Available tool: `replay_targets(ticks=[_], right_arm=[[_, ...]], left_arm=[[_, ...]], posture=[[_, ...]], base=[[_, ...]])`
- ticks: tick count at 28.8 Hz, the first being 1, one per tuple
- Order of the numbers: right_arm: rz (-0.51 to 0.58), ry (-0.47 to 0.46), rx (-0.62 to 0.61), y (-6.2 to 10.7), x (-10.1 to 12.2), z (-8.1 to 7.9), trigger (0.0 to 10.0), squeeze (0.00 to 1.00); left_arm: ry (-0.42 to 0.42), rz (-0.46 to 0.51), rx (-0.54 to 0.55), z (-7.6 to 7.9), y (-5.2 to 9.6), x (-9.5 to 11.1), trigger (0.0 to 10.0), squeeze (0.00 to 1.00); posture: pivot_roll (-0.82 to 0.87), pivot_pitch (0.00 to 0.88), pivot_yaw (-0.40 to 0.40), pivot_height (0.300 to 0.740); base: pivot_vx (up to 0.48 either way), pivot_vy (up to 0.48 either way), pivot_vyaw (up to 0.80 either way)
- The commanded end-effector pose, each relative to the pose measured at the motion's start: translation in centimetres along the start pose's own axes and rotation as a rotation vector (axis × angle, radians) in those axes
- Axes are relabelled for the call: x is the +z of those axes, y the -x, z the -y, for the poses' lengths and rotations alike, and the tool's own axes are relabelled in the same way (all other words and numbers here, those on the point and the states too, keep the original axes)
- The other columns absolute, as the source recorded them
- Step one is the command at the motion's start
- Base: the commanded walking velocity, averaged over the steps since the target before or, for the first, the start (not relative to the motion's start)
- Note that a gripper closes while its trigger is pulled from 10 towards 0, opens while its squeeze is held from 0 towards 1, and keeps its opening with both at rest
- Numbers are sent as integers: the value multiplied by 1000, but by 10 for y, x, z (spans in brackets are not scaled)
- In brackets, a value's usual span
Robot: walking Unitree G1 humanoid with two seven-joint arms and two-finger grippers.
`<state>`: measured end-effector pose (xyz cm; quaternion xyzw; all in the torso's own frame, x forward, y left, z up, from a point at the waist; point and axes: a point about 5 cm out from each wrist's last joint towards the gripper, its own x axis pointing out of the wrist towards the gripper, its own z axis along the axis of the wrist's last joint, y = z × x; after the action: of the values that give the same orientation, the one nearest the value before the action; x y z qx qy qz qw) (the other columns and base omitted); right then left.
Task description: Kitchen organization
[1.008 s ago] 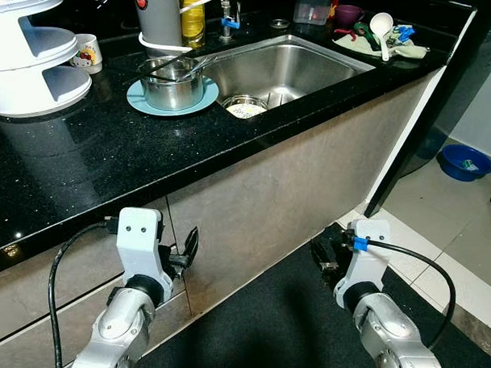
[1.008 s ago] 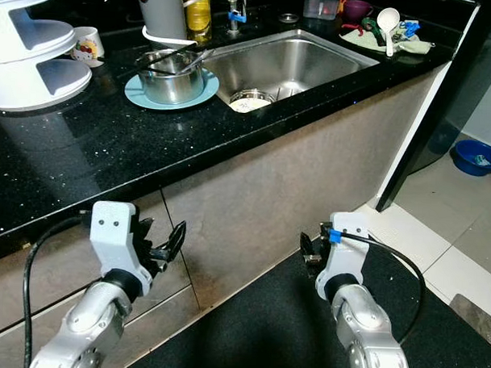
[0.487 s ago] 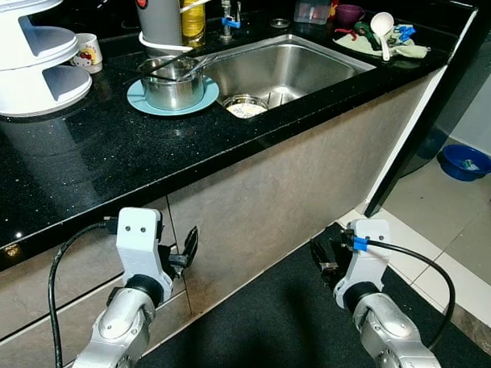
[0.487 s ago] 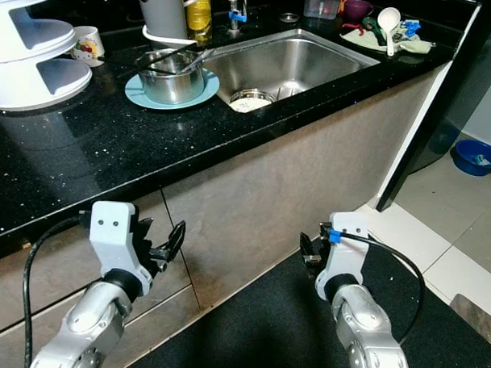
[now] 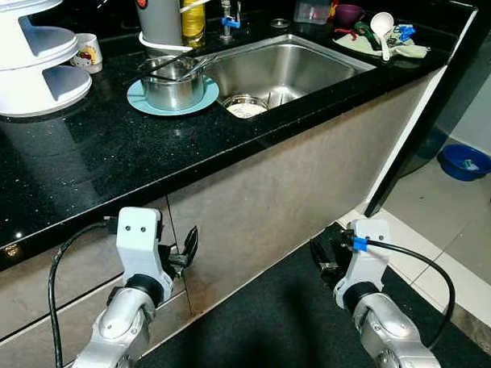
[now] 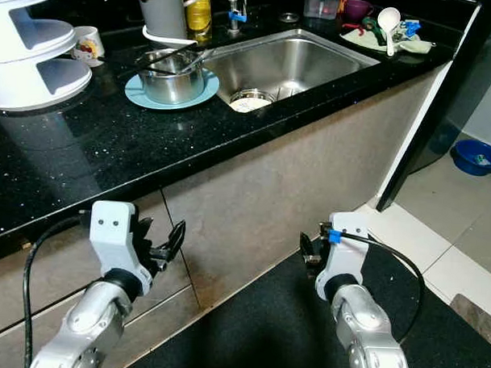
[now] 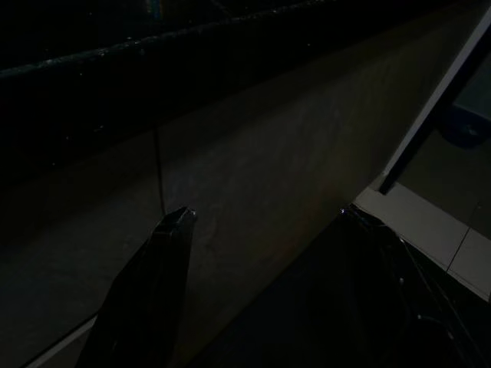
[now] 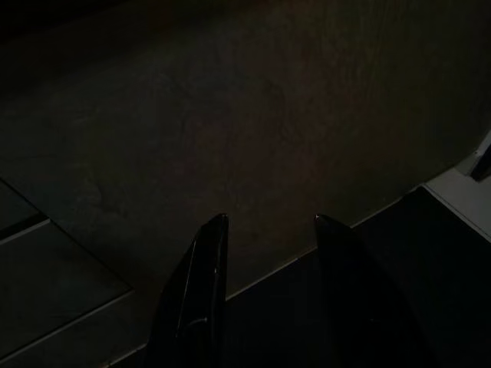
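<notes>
A steel pot (image 5: pixel 173 84) with utensils in it stands on a teal plate (image 5: pixel 137 99) on the black counter (image 5: pixel 85 162), left of the steel sink (image 5: pixel 314 59). A small bowl (image 5: pixel 246 109) lies in the sink. Both arms hang low in front of the cabinet doors, below the counter edge. My left gripper (image 5: pixel 187 245) is open and holds nothing, and its fingers (image 7: pixel 153 284) point at the cabinet front. My right gripper (image 5: pixel 322 255) is open too, its fingers (image 8: pixel 203 268) facing the same brown panel.
A white tiered rack (image 5: pixel 32 55) and a mug (image 5: pixel 87 53) stand at the counter's left. A grey bottle (image 5: pixel 158 15) and a yellow bottle (image 5: pixel 192 12) stand behind the pot. A white ladle (image 5: pixel 382 27) and purple cup (image 5: pixel 348 14) lie right of the sink. A blue bowl (image 5: pixel 464 162) sits on the floor tiles.
</notes>
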<state>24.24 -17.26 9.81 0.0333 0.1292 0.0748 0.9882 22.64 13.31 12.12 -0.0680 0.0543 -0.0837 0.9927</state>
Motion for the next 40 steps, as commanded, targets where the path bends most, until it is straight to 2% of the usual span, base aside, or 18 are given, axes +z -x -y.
replay_targets(ticks=[1,16,25,34,40], right_arm=[[-14,-15,-8,0,-3,1,10000,0],[-20,-21,1,-2,-3,1,10000,0],[-23,-25,-7,0,-4,5,10000,0],[-20,-32,10,-5,-2,-1,10000,0],[-22,-33,5,-1,-2,3,10000,0]], left_arm=[[-10,-21,6,-1,0,-3,10000,0],[-9,-21,18,-2,0,-4,10000,0],[-1,-9,6,4,-1,-1,10000,0],[8,-31,45,-8,1,-5,10000,0],[9,-17,18,-1,1,-1,10000,0]], posture=[[-60,27,-7,740],[-63,27,-4,740],[-63,29,-9,740],[-53,36,-7,740],[-54,47,-15,740]], base=[[0,0,0],[0,0,0],[0,0,0],[0,0,0],[0,0,0]])
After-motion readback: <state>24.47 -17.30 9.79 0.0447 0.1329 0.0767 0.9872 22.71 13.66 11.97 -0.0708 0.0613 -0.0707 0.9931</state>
